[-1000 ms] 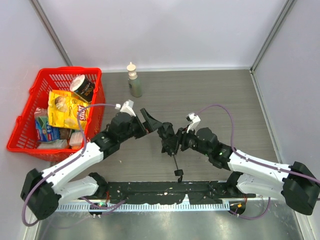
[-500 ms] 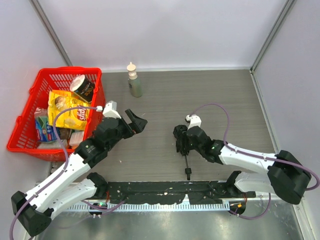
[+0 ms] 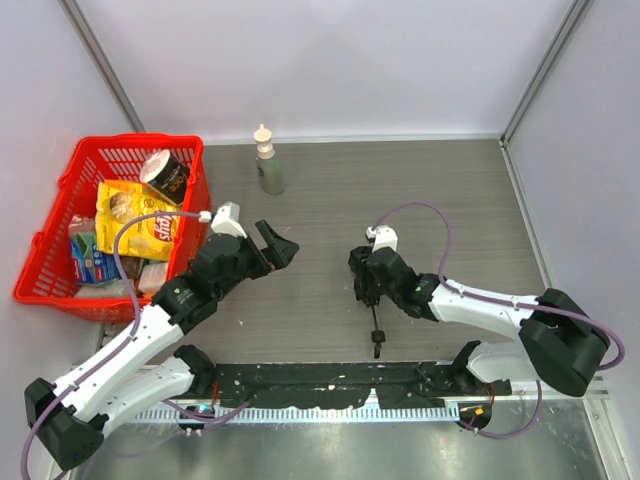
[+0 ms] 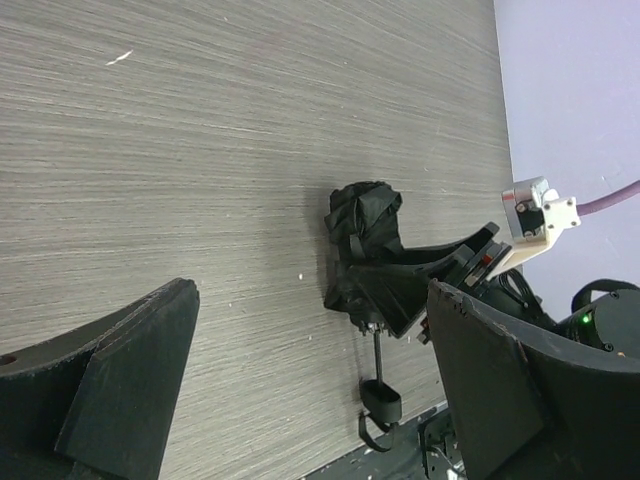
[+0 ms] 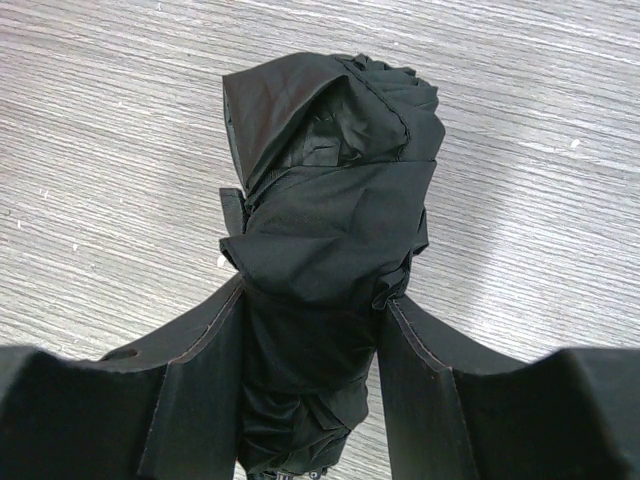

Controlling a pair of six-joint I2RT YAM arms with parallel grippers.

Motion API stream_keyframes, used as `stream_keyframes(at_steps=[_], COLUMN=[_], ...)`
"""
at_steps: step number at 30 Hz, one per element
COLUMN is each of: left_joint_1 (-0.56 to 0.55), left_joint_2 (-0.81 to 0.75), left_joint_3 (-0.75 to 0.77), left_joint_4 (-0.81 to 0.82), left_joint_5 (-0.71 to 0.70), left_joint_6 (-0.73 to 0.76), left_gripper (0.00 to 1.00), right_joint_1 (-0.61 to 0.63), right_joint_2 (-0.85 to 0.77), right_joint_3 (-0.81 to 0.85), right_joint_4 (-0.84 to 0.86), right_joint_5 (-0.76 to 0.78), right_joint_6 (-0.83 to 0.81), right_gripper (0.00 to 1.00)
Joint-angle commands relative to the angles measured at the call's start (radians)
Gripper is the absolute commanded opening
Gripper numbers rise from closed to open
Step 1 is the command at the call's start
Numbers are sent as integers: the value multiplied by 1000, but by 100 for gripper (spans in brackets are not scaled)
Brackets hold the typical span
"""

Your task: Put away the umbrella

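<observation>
Locate the umbrella [image 5: 330,190] at the centre of the table [image 3: 450,200]. Its canopy is bunched, and its thin shaft and handle [image 3: 378,345] point toward the arm bases. The right gripper [image 3: 366,284] is closed on the folded fabric, one finger on each side. Judge this hold as keeping the bundle compact. The right arm reaches low, with its forearm nearly level. The left gripper [image 3: 279,243] is spread wide and holds nothing. It is raised and well apart to the left, facing the umbrella.
</observation>
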Motion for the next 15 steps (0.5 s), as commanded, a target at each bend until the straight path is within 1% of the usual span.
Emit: stream_keyframes(at_steps=[1,3,4,5,8,9,10,11,13,15], left_joint_1=[3,7,13,23,53,56,59,58,59,58], left_joint_2=[21,44,64,93,182,210,233,248,273,297], left_joint_3=[9,5,0,-1,-4,-8,-6,-3,2,31], left_joint_4=[61,116,169,211,390,470,524,565,615,563], left_joint_5=[40,119,173,261,466,536,584,603,620,604], left_joint_6=[22,25,29,26,-39,-58,-70,-76,-79,-72], left_gripper=[100,100,100,100,100,100,100,100,99,100], right_joint_1=[-11,-24,-34,-35,-48,-54,-67,-72,-83,-86], right_joint_2=[-59,-125,-142,-183,-263,-277,-294,-300,-317,-337], right_joint_3=[11,-41,-63,-71,-72,-71,-65,-60,-46,-39], right_joint_4=[157,266,303,358,403,423,433,438,443,455], right_joint_5=[-33,-131,-216,-266,-445,-475,-540,-609,-654,-671], right_joint_6=[-39,-80,-93,-122,-147,-142,-136,-128,-107,-85], right_gripper=[44,45,45,44,45,45,45,45,45,45])
